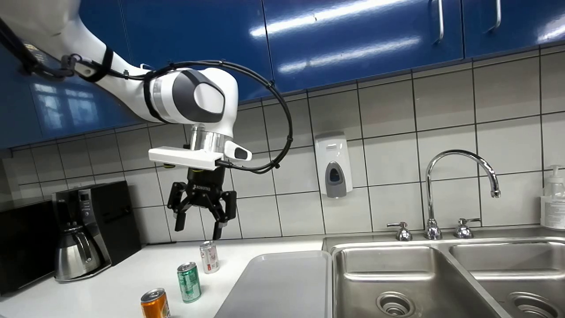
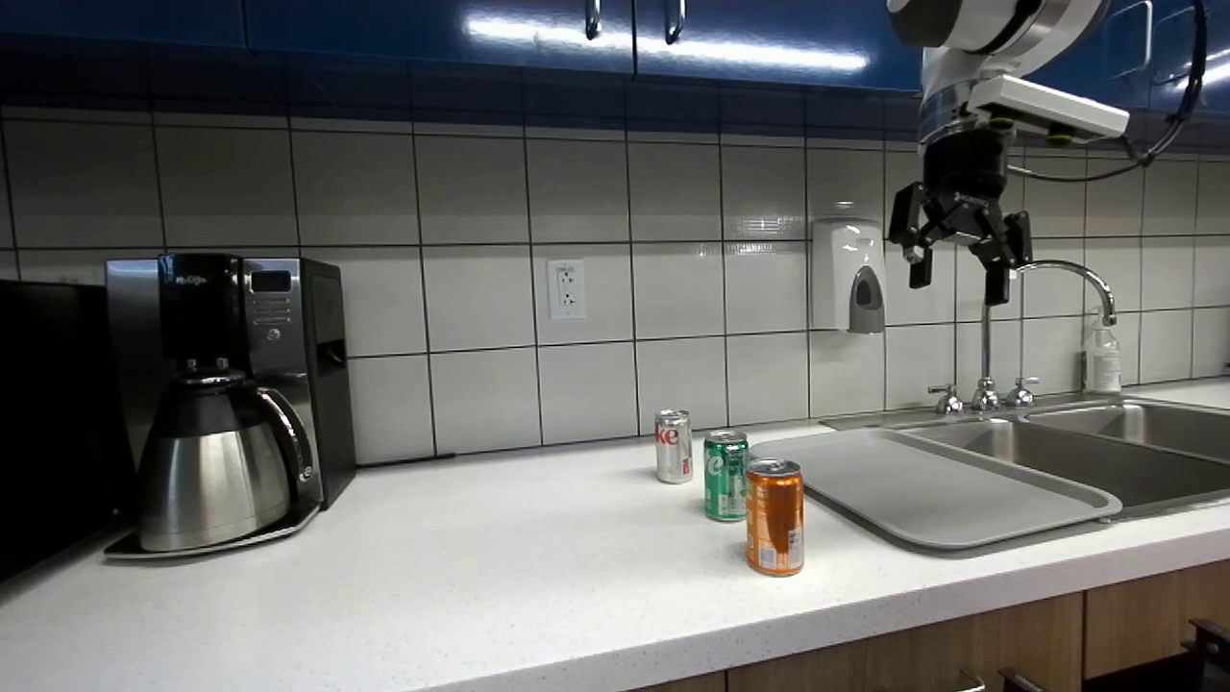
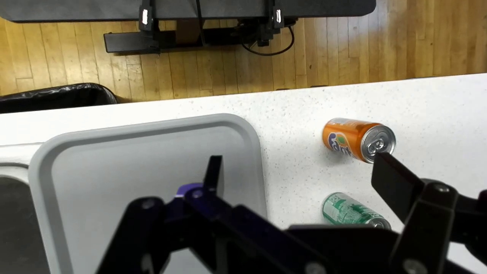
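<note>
The black gripper (image 1: pixel 198 227) hangs high over the white counter (image 2: pixel 432 577), pointing down, its fingers (image 1: pixel 179 221) released and standing wide apart. Well below it, upright on the counter in a loose row, are the orange can (image 2: pixel 774 519), nearest the front edge, the green can (image 2: pixel 726 476), in the middle, and the silver can (image 2: pixel 674 447) with red letters, at the back near the tiled wall (image 2: pixel 577 192). In the wrist view the orange and green cans are apart from each other, and a fingertip overlaps the edge of the orange can's top by line of sight. The gray tray (image 2: pixel 942 490) lies flat between the cans and the metal sink (image 1: pixel 397 280), which has a curved tap (image 1: pixel 430 194) at its back. A soap dispenser (image 1: pixel 334 168) hangs on the wall, lower than the blue cabinets (image 1: pixel 353 39). Away from the sink, along the counter, stands a coffee maker (image 2: pixel 288 327) with a metal pot (image 2: pixel 216 481). Wooden floor (image 3: pixel 342 45) shows past the counter's front edge in the wrist view.
</note>
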